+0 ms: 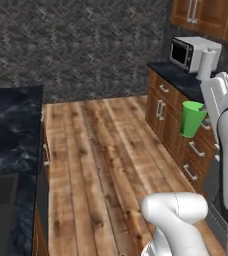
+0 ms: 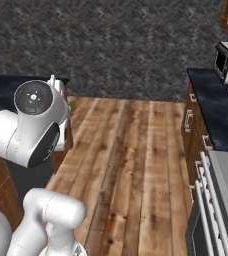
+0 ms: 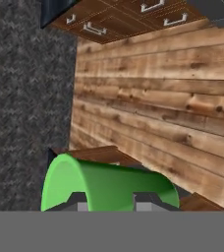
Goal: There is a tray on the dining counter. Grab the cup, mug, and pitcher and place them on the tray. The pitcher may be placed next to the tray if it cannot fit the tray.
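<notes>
My white arm with dark joints rises from the base, elbow bent low in front of me and forearm reaching up along the right side of the left base view. My wrist is raised, well above the wooden floor. My gripper (image 3: 111,202) is turned sideways, jaws part-open around the small bright green tapered cup (image 1: 191,118), which hangs in the air in my grip.

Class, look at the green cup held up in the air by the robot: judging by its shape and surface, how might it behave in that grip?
The cup looks rigid: its rim keeps a clean round curve in the hand view, so it probably won't deform. Its smooth walls taper, so it could slip between the fingers. Small and apparently empty, it is likely light.
</notes>
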